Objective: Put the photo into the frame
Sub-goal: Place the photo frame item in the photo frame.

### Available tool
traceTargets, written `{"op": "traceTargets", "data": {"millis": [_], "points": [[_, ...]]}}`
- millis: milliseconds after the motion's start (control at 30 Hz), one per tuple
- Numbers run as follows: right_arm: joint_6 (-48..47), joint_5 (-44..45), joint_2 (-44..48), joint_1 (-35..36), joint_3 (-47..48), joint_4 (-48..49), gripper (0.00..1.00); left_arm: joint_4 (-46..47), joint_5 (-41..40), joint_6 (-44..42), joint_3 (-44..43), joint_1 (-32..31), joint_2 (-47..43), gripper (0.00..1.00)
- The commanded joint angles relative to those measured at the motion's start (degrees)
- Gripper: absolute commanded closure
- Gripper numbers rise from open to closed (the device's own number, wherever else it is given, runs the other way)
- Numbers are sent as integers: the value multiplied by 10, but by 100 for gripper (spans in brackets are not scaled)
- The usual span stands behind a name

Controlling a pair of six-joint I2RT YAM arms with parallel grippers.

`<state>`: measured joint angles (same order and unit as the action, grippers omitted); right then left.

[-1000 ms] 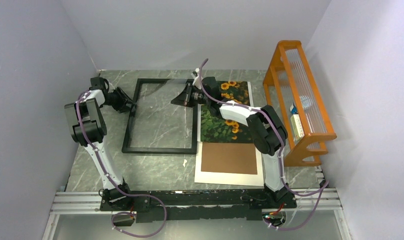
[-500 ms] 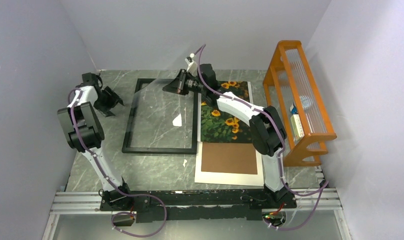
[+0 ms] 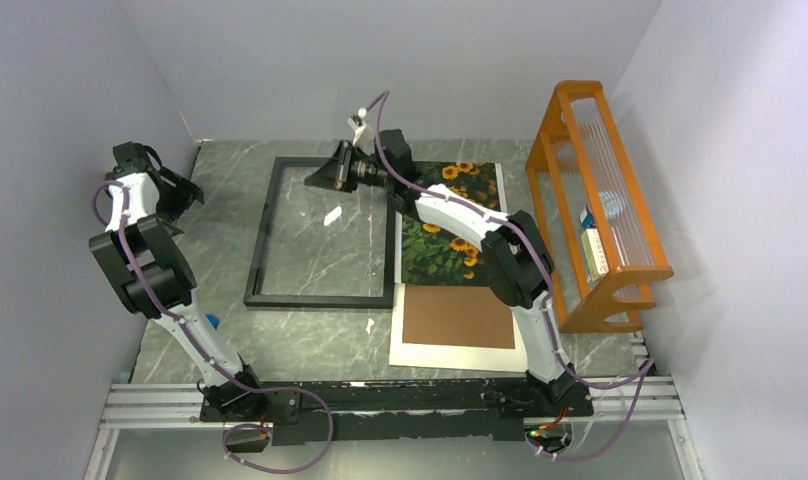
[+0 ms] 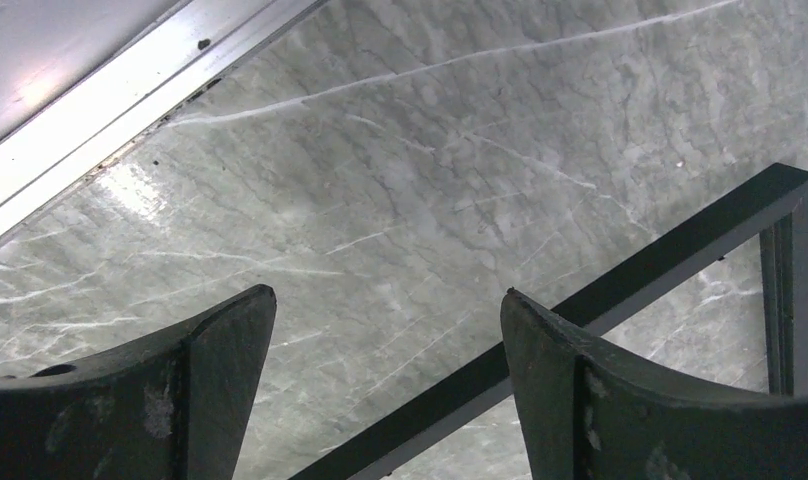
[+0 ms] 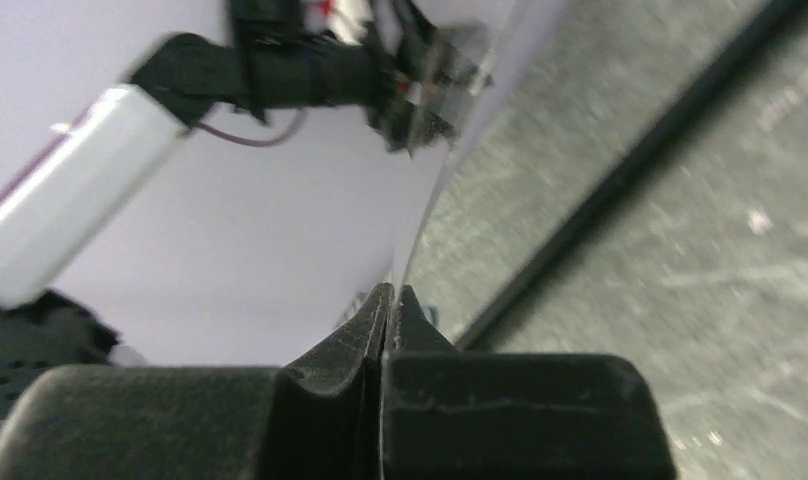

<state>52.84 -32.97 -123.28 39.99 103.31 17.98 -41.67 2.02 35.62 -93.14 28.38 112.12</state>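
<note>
The black frame lies flat on the marble table; its corner also shows in the left wrist view. The sunflower photo lies flat just right of the frame, partly under my right arm. My right gripper is over the frame's far edge, shut on the edge of a thin clear pane, which tilts up from the frame and shows a white glint. My left gripper is open and empty, left of the frame above bare table.
A brown backing board lies on a white mat sheet in front of the photo. An orange rack stands along the right side. Walls close in on the left, back and right.
My right gripper has moved left and up along the frame's far edge with the clear pane. My left gripper has drawn back to the left, away from the frame's left side.
</note>
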Motion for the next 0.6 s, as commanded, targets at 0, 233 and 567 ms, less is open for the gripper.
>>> {"op": "traceTargets", "data": {"millis": [0, 233, 567], "points": [[15, 17, -42, -13, -57, 26, 100, 13, 33, 19, 16, 4, 3, 9], [54, 39, -58, -37, -142, 74, 100, 90, 167, -1, 55, 3, 23, 8], [66, 55, -48, -48, -216, 88, 100, 188, 339, -46, 88, -13, 68, 15]]}}
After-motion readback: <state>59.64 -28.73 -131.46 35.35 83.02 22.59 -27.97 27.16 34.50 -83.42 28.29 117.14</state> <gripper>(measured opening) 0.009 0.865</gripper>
